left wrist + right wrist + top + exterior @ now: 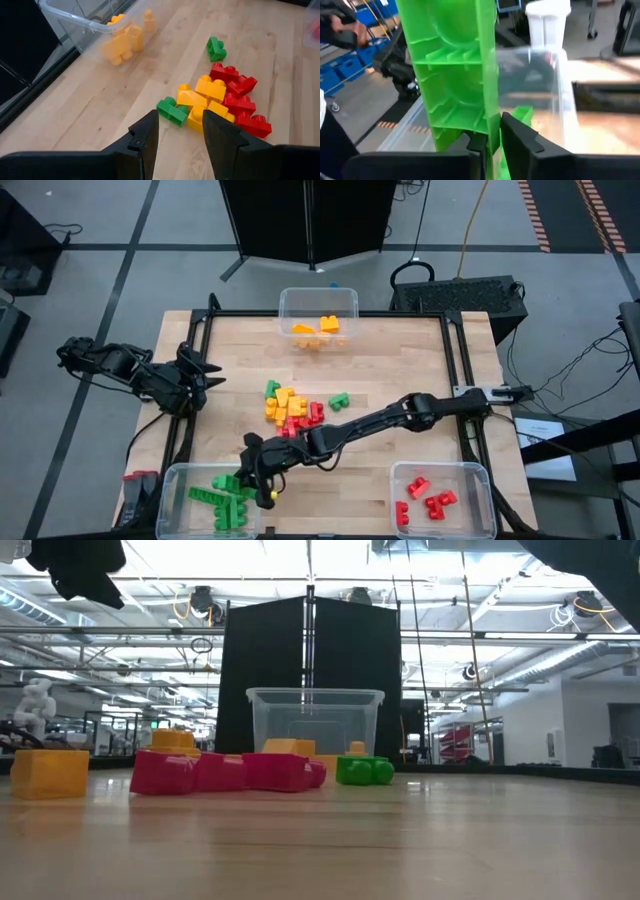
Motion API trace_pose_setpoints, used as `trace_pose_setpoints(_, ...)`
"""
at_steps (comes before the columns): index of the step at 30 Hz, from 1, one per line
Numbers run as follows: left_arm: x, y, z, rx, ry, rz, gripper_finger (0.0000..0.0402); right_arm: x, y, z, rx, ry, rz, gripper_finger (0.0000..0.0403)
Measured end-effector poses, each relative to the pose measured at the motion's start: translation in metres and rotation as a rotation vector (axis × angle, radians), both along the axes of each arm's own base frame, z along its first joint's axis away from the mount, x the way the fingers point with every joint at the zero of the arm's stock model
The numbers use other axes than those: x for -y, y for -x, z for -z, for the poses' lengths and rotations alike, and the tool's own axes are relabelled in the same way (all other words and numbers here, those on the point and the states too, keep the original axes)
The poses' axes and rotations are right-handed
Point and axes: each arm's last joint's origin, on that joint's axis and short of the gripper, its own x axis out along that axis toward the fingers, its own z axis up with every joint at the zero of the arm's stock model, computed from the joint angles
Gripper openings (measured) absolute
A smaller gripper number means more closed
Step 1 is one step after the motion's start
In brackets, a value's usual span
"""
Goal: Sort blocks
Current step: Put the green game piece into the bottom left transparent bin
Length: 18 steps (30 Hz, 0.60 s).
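Observation:
A loose pile of red, yellow and green blocks [295, 408] lies mid-table. My right gripper [262, 480] reaches to the near-left clear bin [178, 480], which holds several green blocks [225, 498]. It is shut on a long green block [455, 75], seen from its hollow underside. My left gripper [205, 370] hovers open over the table's left edge and points toward the pile [215, 100]. In the low view the pile's red blocks [240, 772] and a green one [365, 771] rest flat on the table. My right gripper pinches one side wall of the green block [489, 122], near its end, between its two fingers [520, 137]. The block stands up from the fingers with its ribbed hollow side toward the wrist camera. It hangs over the near-left bin's rim, clear of the table.
A clear bin with yellow blocks [318, 315] stands at the far edge, and a bin with red blocks [440, 500] at the near right. Bare wood lies right of the pile and along the table's left side. A black frame edges the table.

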Motion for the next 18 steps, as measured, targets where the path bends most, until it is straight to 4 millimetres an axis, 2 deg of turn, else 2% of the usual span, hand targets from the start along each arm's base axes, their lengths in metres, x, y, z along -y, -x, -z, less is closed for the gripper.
trace_pose_setpoints(8, -0.0003, 0.0009, 0.0009, -0.013, -0.004, 0.000, 0.0135, 0.0040, -0.0010, -0.0009, -0.057, -0.143, -0.053, 0.0109)
trace_pose_setpoints(18, -0.0002, 0.0009, 0.0009, -0.013, -0.002, 0.001, 0.0135, 0.0048, -0.0005, 0.0015, -0.086, -0.141, -0.049, 0.0199)
